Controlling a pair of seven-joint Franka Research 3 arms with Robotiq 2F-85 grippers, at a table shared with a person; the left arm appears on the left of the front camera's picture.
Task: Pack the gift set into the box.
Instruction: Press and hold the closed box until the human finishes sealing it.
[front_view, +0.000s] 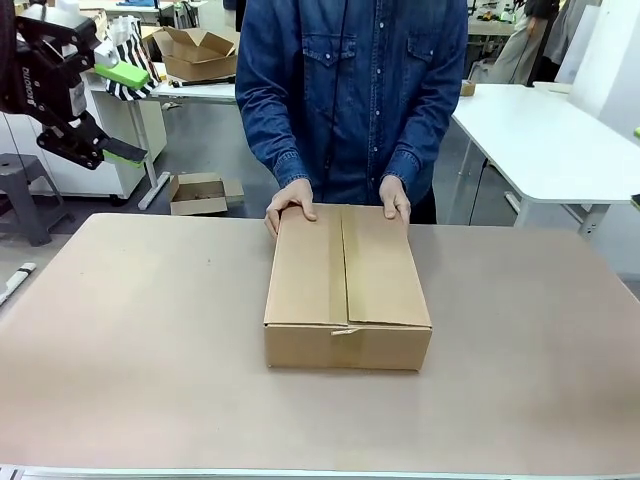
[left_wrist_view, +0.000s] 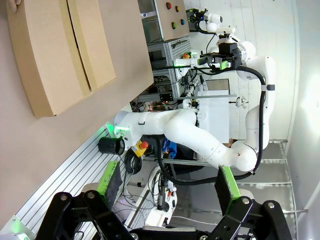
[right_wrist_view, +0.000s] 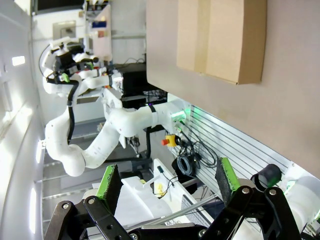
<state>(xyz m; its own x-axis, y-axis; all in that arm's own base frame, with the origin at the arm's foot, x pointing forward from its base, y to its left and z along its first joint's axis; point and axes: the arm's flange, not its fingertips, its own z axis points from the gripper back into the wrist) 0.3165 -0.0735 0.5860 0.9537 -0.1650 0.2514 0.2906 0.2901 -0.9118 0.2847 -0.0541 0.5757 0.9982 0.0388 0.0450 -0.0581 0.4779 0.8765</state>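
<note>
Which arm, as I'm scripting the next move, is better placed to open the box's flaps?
Left, probably: its open hand hangs raised left of the closed box, which looks larger in its wrist view than in the right's.

Brown box (front_view: 347, 270); beige table (front_view: 140, 340); blue denim shirt (front_view: 350, 90); black left pincer (front_view: 128, 115), green pads (front_view: 122, 74).

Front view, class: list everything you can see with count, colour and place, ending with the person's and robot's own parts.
box: 1, brown, flaps shut, mid-table
table: 1, tan, under the box
small carton: 1, brown, floor beyond table
open carton: 1, brown, far desk, upper left
white table: 1, far right
stool: 1, grey, floor, left
hands: 2, on box's far edge
left gripper: 1, black, green pads, open, upper left
right gripper: 1, same colours, open, wrist view
</note>
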